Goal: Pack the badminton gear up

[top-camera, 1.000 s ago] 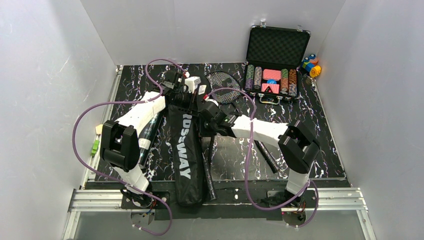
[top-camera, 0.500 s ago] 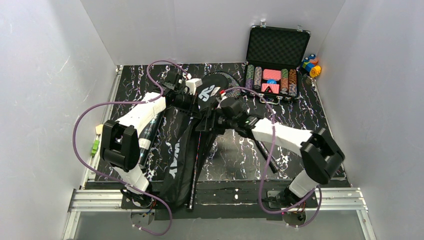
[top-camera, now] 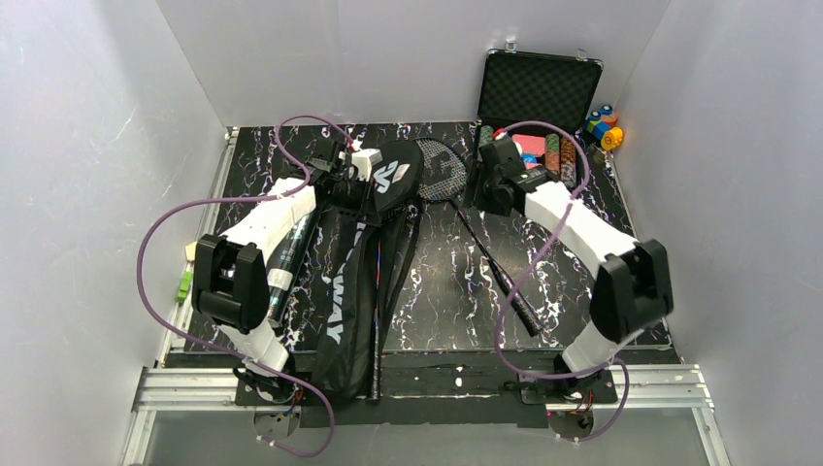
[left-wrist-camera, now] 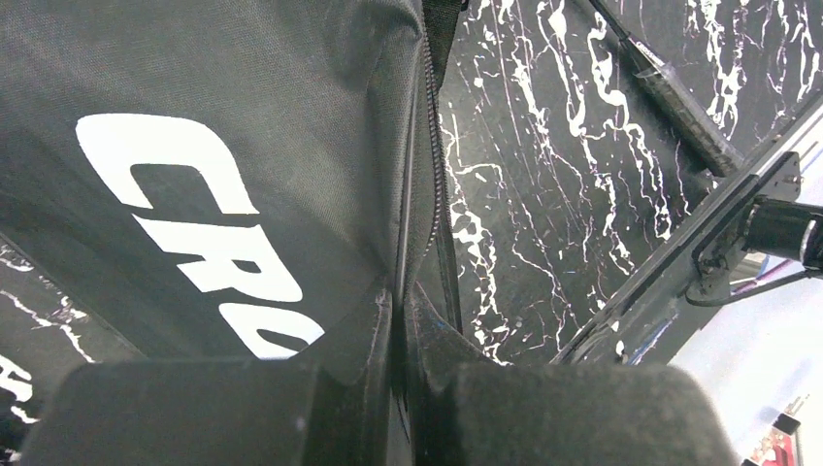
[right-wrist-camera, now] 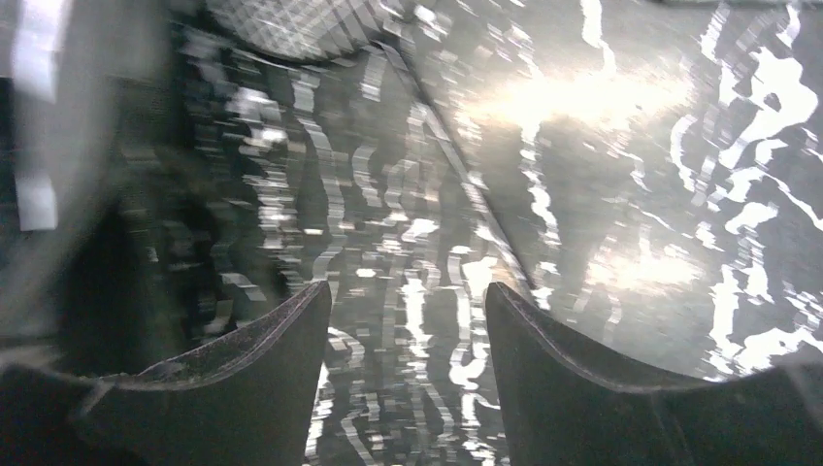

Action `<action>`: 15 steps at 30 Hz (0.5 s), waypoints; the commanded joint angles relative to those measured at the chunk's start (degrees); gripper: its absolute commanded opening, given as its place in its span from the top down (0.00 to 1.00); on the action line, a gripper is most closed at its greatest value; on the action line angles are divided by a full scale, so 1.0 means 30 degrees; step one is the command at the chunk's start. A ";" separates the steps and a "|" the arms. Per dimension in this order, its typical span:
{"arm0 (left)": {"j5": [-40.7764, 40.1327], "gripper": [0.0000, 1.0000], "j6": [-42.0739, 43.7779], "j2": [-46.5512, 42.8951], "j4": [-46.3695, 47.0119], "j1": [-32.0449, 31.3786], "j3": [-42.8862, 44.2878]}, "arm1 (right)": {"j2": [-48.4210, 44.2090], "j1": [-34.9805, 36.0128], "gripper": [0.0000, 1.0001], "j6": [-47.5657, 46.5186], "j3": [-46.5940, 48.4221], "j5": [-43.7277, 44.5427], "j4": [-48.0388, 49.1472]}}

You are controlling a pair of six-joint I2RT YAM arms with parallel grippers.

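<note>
The long black CROSSWAY bag (top-camera: 342, 291) lies lengthwise on the marbled table (top-camera: 582, 252), its top flap lifted. My left gripper (top-camera: 353, 173) is shut on the bag's (left-wrist-camera: 194, 146) zipper edge, the fabric pinched between the fingers (left-wrist-camera: 369, 340). One black racquet (top-camera: 378, 291) lies in the unzipped bag, its handle reaching the near edge. The second racquet (top-camera: 442, 167) lies on the table, its handle (top-camera: 516, 309) pointing near right. My right gripper (top-camera: 477, 190) hangs open and empty over this racquet's shaft (right-wrist-camera: 466, 184). The dark tube (top-camera: 289, 260) lies under my left arm.
An open black case of poker chips (top-camera: 539, 92) stands at the back right, just behind my right wrist. Coloured blocks (top-camera: 604, 124) sit beside it. Small green and tan pieces (top-camera: 184, 282) lie off the table's left edge. The metal frame rail (top-camera: 427, 383) runs along the near edge.
My right gripper has opened, left the bag and swung back and to the right over the second racquet. The bag has spread open with a racquet lying inside.
</note>
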 commanded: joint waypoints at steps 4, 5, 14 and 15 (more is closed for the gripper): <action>-0.1257 1.00 -0.0226 -0.2741 -0.0059 0.0400 0.0016 | 0.4205 -0.0219 0.34 -0.2615 0.1323 0.2508 -0.3050; -0.1317 1.00 -0.0205 -0.2931 -0.0138 0.0447 0.0010 | 0.4731 -0.0284 0.34 -0.2687 0.1581 0.2374 -0.3092; -0.1235 1.00 -0.0032 -0.3898 -0.0675 0.1004 -0.0374 | 0.7057 -0.0386 0.41 -0.3388 0.2252 0.1317 -0.2503; -0.1222 1.00 0.0010 -0.3933 -0.0676 0.1079 -0.0390 | 0.7131 -0.0385 0.42 -0.3436 0.2148 0.1218 -0.2420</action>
